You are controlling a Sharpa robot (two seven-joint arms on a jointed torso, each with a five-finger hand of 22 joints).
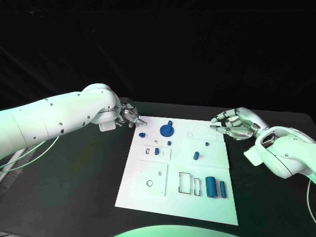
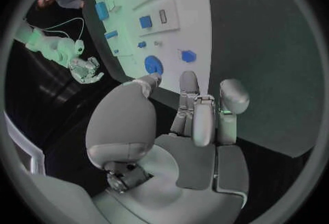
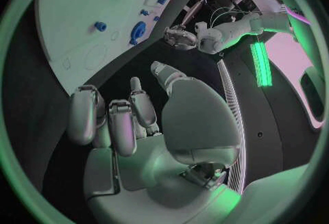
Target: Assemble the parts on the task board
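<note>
The left hand (image 1: 127, 117) hovered just off the task board's (image 1: 147, 190) far left corner, fingers curled inward on nothing, apparently staged for a pick near the small blue part (image 1: 141, 133) beside it. Across the board, the blue parts lay loose: a round disc (image 1: 168, 130) near the far edge and two cylinders (image 1: 216, 187) toward the near right corner, evidently unassembled. The right hand (image 1: 233, 124) waited off the far right corner, likewise curled and holding nothing.
</note>
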